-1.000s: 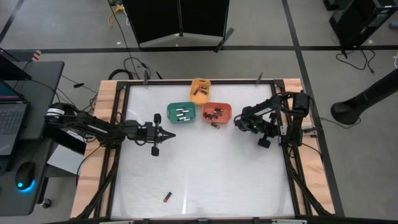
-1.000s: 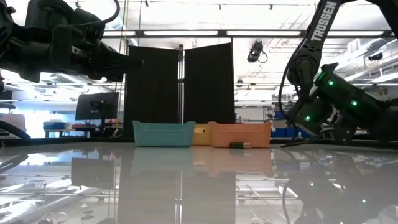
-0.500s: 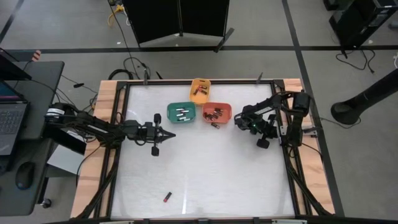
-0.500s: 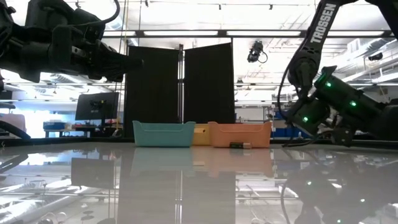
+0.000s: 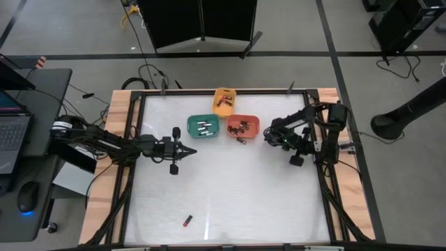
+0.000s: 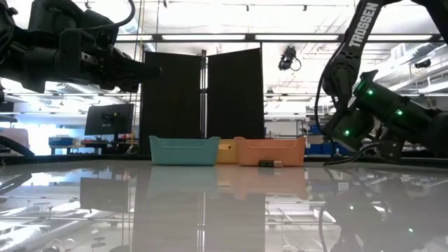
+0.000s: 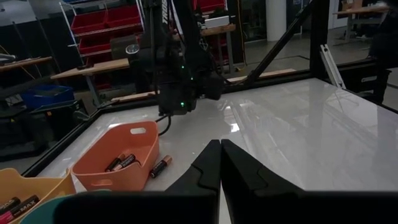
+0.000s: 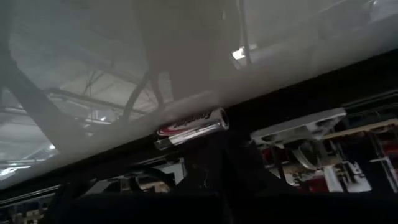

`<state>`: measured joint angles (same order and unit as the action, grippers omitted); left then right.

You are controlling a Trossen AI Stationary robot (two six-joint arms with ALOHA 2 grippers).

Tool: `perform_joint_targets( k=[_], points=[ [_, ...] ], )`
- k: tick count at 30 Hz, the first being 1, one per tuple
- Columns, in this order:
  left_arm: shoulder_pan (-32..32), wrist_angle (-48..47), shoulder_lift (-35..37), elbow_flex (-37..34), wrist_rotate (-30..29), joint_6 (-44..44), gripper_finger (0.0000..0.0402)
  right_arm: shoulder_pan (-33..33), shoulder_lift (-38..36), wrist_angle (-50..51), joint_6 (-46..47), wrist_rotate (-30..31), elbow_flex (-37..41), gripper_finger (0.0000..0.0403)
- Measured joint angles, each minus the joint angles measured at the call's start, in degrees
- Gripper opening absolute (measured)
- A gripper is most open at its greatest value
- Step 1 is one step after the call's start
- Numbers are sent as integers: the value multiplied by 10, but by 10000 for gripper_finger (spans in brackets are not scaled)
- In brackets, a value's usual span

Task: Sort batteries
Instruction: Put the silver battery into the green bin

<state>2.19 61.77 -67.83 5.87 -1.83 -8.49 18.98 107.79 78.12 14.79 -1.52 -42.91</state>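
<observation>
Three bins stand at the table's far middle: green (image 5: 203,127), orange (image 5: 243,125) and yellow (image 5: 224,101), each with small batteries inside. One battery (image 5: 240,140) lies on the table against the orange bin's near side, also in the left wrist view (image 7: 160,166). A red battery (image 5: 187,221) lies alone by the near edge. My left gripper (image 5: 189,150) hovers left of the green bin, shut and empty (image 7: 219,163). My right gripper (image 5: 267,136) hangs just right of the orange bin, shut. A silver-and-red battery shows near its fingers in the right wrist view. The dark fingers (image 8: 217,163) blend into the dark table frame behind them, so whether they hold the battery or nothing is unclear. The gripper points toward the table's right, clear above the tabletop (image 6: 344,133).
The glossy white table (image 5: 230,188) has a black frame and wooden side rails (image 5: 104,174). A wide bare stretch lies between the bins and the near edge. A desk with a laptop (image 5: 14,132) stands left of the table. Dark panels (image 6: 203,105) stand behind the bins.
My right arm's wrist has rocked slightly, dipping and coming back up beside the orange bin. The left arm, the bins and the loose batteries have stayed where they were.
</observation>
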Motion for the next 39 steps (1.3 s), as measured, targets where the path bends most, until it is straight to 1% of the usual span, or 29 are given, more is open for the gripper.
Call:
perform_joint_targets(
  k=[7, 12, 17, 26, 32, 36, 39],
  points=[
    [0, 0, 0, 0, 0, 0, 17, 28, 0, -16, -14, 3, 5, 8],
    [0, 0, 0, 0, 0, 0, 17, 47, -1, -33, -26, -4, 31, 8],
    [0, 0, 0, 0, 0, 0, 17, 51, 0, -34, -31, -10, 32, 7],
    [0, 1, 0, 0, 0, 0, 17, 17, -4, -28, -34, -16, -13, 7],
    [0, 1, 0, 0, 0, 0, 17, -13, -17, 6, -31, -13, -54, 8],
    [0, 1, 0, 0, 0, 0, 17, -35, -50, 15, -44, 8, -66, 11],
    [0, 0, 0, 0, -1, 0, 17, -46, -75, 10, -82, 57, -64, 13]
  ],
)
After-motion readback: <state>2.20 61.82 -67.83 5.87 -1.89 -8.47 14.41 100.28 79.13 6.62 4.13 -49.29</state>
